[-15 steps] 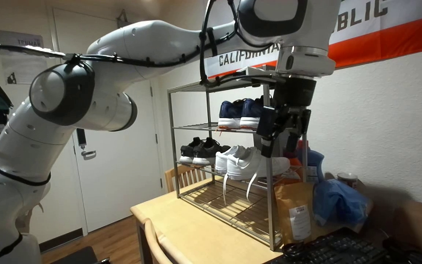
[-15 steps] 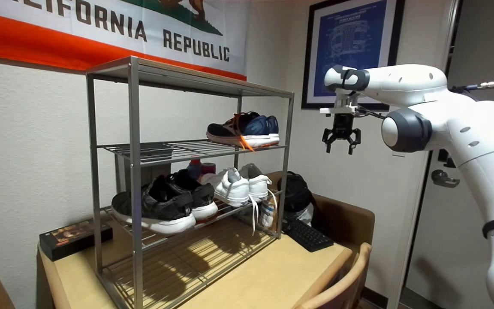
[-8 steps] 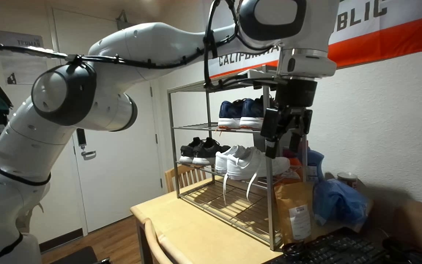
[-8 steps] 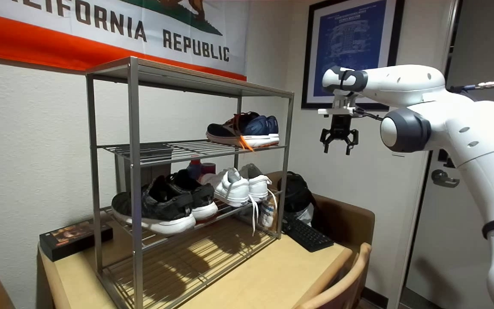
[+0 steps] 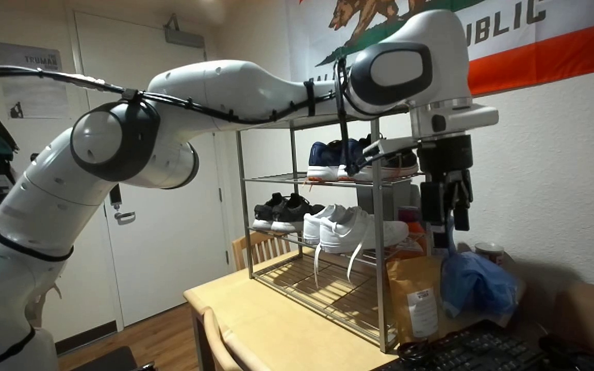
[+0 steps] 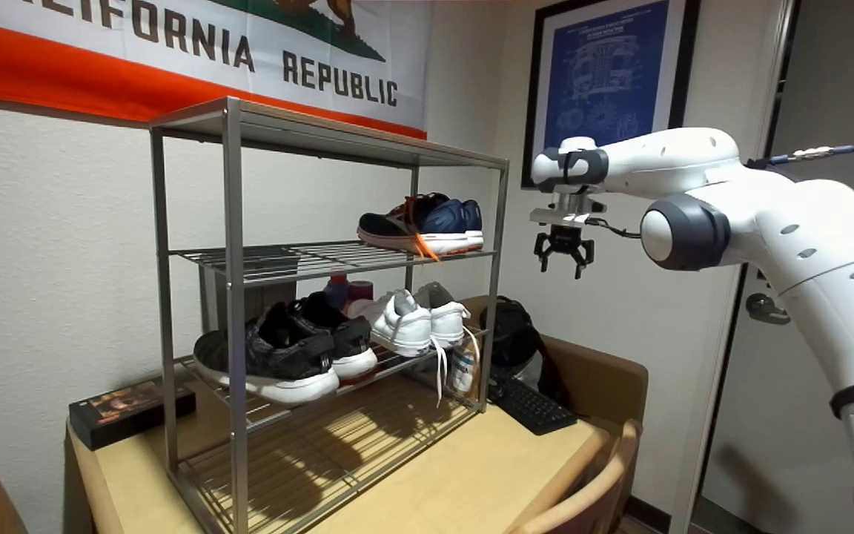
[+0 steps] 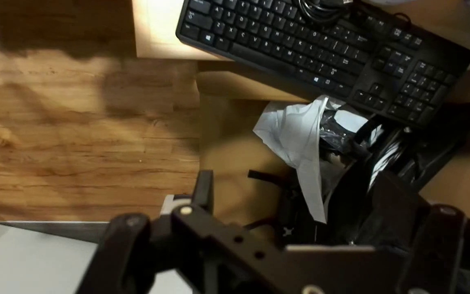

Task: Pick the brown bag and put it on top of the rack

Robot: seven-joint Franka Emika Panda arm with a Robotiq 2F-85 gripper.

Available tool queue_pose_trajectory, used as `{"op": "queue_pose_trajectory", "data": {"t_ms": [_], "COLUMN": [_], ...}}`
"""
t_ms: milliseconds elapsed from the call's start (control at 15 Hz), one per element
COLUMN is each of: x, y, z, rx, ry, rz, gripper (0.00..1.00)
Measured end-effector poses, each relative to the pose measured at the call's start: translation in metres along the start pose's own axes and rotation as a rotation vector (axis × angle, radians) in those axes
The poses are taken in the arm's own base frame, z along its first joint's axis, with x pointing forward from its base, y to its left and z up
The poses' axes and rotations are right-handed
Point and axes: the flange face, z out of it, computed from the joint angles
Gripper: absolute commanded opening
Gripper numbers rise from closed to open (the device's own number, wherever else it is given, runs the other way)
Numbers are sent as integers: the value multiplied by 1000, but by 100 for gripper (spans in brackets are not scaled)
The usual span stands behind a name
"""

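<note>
A bare strip of tabletop (image 5: 286, 324) runs between the rack (image 6: 236, 334) and the long edge, where a chair (image 5: 218, 340) stands near. The keyboard (image 7: 329, 57) lies near a corner and juts past the edge. The hand (image 6: 561, 270) hangs in open air off the rack's end, higher than the keyboard, its fingers spread apart.

The brown bag (image 5: 414, 281) stands upright on the tabletop just beside the rack's end post, contents hidden. Next to it sits a blue bag (image 5: 477, 286); whether they touch I cannot tell. In the rack, navy shoes (image 5: 324, 154) occupy the upper wire shelf; black shoes (image 6: 279, 356) and white shoes (image 6: 405, 326) share the one below. Outside the tabletop's edge lies a white bag (image 7: 296, 126), something dark and glossy at its mouth.
</note>
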Motion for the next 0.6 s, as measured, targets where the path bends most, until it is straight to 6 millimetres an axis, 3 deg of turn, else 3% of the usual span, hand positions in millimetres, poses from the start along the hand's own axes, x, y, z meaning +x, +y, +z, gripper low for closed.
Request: {"op": "queue_pose_trajectory", "data": {"t_ms": [267,600], "x": [9,16], "y": [-8,-8], "z": [35,47], "rx": [14,37], "ry": [54,93], "rz": [-54,-157], "gripper": [100,100]}}
